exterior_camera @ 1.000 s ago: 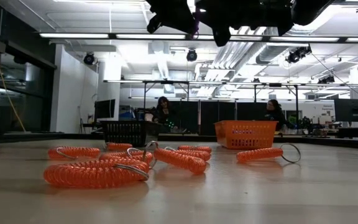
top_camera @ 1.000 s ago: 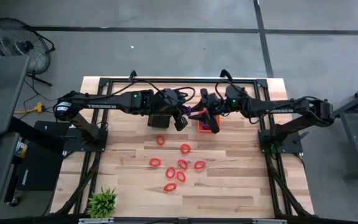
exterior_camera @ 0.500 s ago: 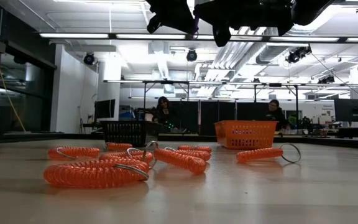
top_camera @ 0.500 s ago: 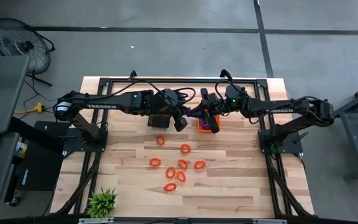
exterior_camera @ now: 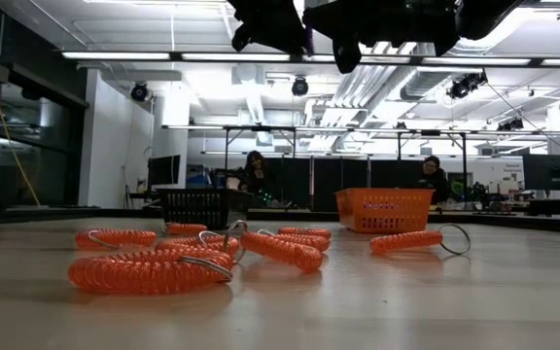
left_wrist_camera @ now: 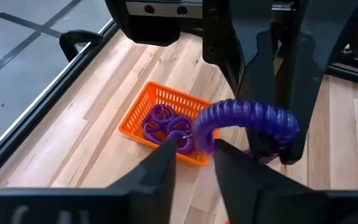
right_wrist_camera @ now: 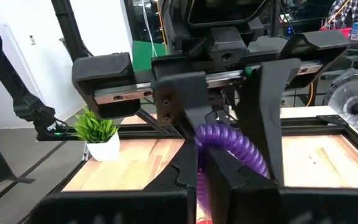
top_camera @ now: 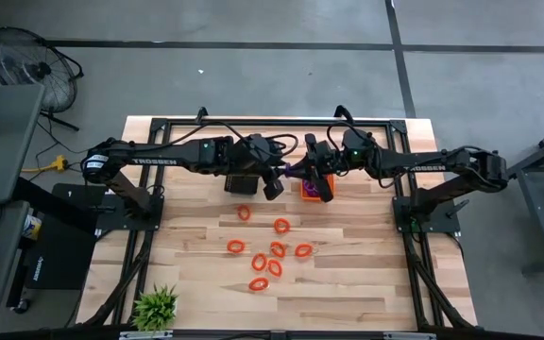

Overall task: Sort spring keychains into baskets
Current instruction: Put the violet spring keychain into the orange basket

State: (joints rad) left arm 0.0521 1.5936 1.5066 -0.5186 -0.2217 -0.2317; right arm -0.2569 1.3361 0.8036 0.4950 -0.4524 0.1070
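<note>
**Stock on my table: one purple keychain between two grippers**

Item 1. Purple spring keychain (left_wrist_camera: 248,118): I see it in mid-air above the far middle of the table, over the gap between the two baskets. It spans between both grippers.

Item 2. Right gripper (top_camera: 327,194): my right arm reaches in from the right side, its fingers clamped tight on one end of the purple coil, as my right wrist view shows (right_wrist_camera: 229,144).

Item 3. Left gripper (top_camera: 274,187): my left arm reaches in from the left, facing the right one. Its fingers (left_wrist_camera: 160,163) stand parted on either side of the coil's other end; I cannot tell whether they touch it.

Item 4. Orange basket (left_wrist_camera: 144,112): on the table under the right gripper, holding several purple keychains (left_wrist_camera: 163,123) in a tangle.

Item 5. Black basket (exterior_camera: 192,206): on the table just beside the orange one, under the left arm. Contents not visible to me.

Item 6. Orange-red keychains (top_camera: 279,249): about eight loose on the wood nearer the front, well apart from the baskets, one (top_camera: 244,212) lying closer to the black basket than the rest.

Item 7. Potted plant (top_camera: 156,307): front left corner.
</note>
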